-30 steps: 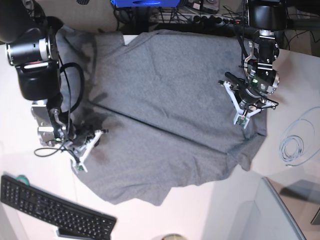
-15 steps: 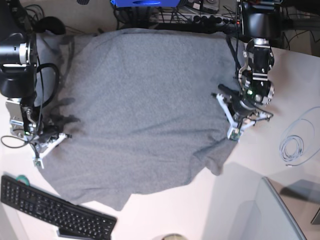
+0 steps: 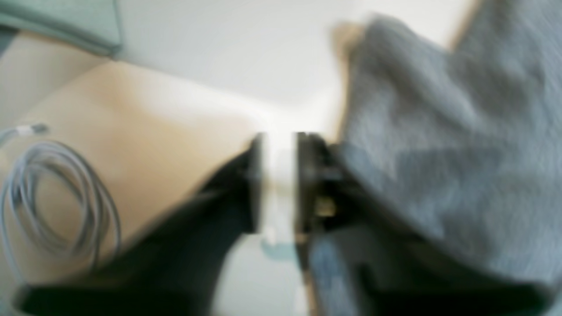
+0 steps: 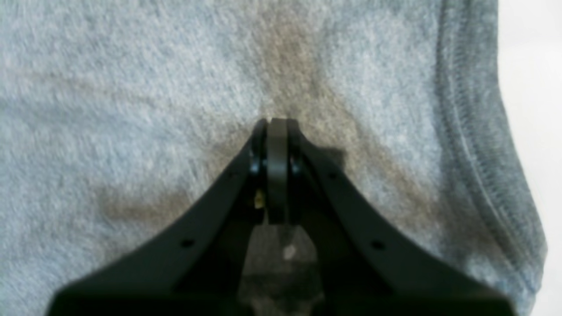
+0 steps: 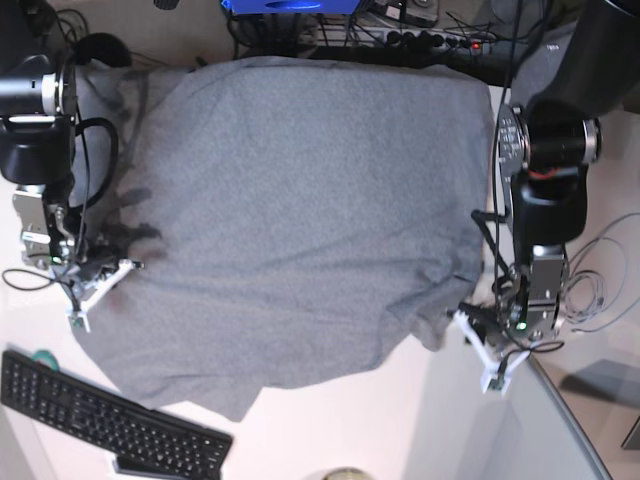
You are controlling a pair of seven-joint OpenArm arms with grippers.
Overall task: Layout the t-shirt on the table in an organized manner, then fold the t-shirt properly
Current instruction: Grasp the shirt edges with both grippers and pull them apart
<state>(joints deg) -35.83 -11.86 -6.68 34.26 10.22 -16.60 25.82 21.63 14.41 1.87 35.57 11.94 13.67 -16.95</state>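
Your shirt lies spread over most of the table, hem side toward the keyboard. Right gripper is clamped on the fabric near the stitched edge, at the shirt's side. Left gripper has its jaws slightly apart with nothing between them; the shirt sits just beside it, cable coil on the other side.

Right gripper is sitting jaws shut, pinching a tented fold of the grey t-shirt, with creases radiating from the tips. Stitched hem is running down the right side, a strip of white table showing beyond it.
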